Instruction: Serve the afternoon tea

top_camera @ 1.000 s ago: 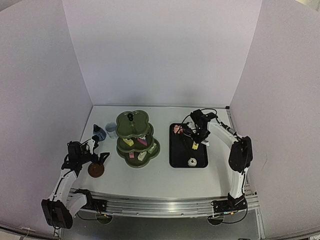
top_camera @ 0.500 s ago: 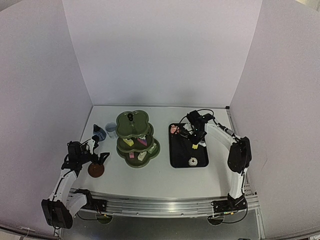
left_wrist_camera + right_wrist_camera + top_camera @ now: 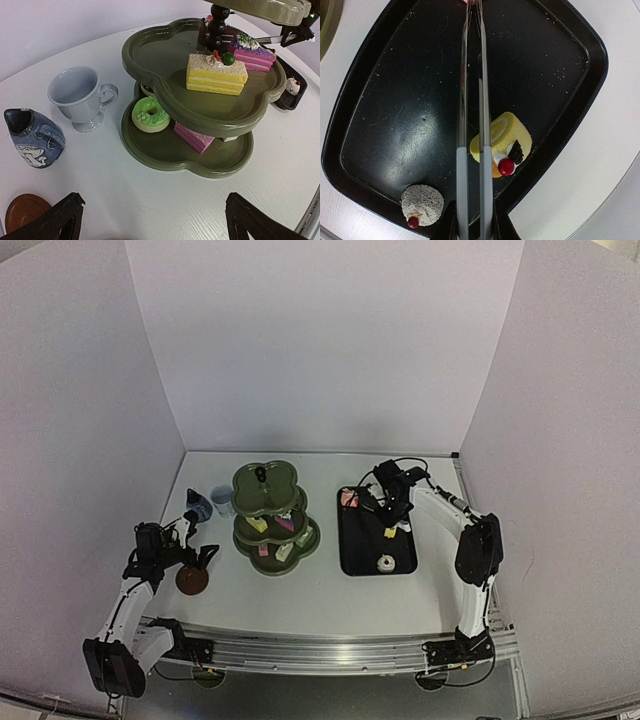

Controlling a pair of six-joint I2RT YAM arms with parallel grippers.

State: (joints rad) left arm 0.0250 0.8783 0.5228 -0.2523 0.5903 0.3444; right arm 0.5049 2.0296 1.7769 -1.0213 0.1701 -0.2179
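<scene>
Left fingers (image 3: 60,220): spread fully apart, grasping nothing, low over the bench (image 3: 125,200). A brown coaster (image 3: 24,210) lies just beside the left-hand one. Ahead and to the left stand a blue jug (image 3: 32,137), painted with a white mushroom, and a pale cup (image 3: 80,97), handle to the right; the two stand near each other but apart.

Directly ahead stands the green three-tier stand (image 3: 150,55). The middle tier carries a yellow cake slice (image 3: 216,74) and a pink slice with purple topping (image 3: 252,52). The bottom tier carries a green doughnut (image 3: 149,114) and a plain pink slice (image 3: 195,137).

Right fingers (image 3: 446,229): clenched on the handle end of metal tongs (image 3: 472,125), whose blades run nearly parallel and almost together over a black tray (image 3: 395,100). A yellow roll (image 3: 507,135) with a cherry lies on the tray against the right blade, outside the gap; contact cannot be confirmed. A white ball with a cherry (image 3: 422,205) sits just left of the fingers, in the tray's near corner.
</scene>
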